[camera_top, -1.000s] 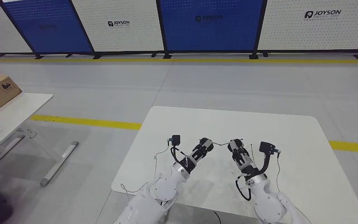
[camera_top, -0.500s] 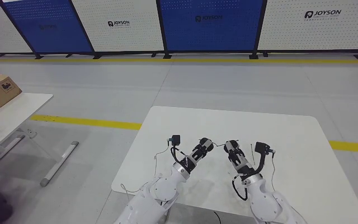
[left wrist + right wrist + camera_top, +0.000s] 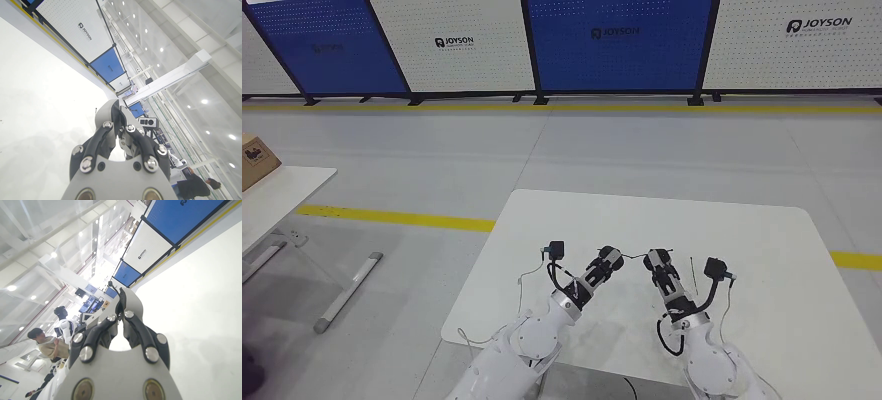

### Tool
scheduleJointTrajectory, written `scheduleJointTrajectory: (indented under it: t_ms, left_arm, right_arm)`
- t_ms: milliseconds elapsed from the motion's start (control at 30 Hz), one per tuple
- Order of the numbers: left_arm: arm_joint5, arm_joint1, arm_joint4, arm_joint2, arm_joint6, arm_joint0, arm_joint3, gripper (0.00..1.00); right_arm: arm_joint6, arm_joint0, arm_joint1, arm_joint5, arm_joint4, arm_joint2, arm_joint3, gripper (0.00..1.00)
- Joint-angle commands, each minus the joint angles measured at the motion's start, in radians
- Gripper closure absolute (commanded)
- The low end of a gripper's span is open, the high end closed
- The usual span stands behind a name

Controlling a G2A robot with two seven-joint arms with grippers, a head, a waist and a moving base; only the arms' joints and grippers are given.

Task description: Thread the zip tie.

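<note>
White worktop (image 3: pixel 762 250) lies under both arms; the left gripper (image 3: pixel 119 108) and right gripper (image 3: pixel 121 293) are each clamped on the black zip tie (image 3: pixel 110 283), held between them above it. Tail and head seem near, threading apparently not yet done.

The left arm (image 3: pixel 532 345) and right arm (image 3: pixel 712 365) have white rounded shells, black wrist sections and thin black cables (image 3: pixel 548 268). The left gripper (image 3: pixel 120 111) and right gripper (image 3: pixel 122 294) are alike: a grey metal palm plate, black linkage bars (image 3: pixel 96 136), bright round-headed screws (image 3: pixel 107 125) and pale grey jaws lined in black.
</note>
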Motion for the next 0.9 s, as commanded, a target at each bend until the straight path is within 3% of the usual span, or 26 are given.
scheduleJointTrajectory:
  t_ms: [0,600,867]
  left_arm:
    - [0.0,0.0,0.0,0.0,0.0,0.0,0.0,1.0]
    - [0.0,0.0,0.0,0.0,0.0,0.0,0.0,1.0]
    - [0.0,0.0,0.0,0.0,0.0,0.0,0.0,1.0]
  right_arm:
    - [-0.003,0.003,-0.003,0.0,-0.007,-0.004,0.008,1.0]
    - [0.001,0.007,-0.01,-0.002,-0.014,-0.013,0.022,1.0]
    - [0.021,0.011,-0.021,-0.045,0.022,-0.017,0.023,1.0]
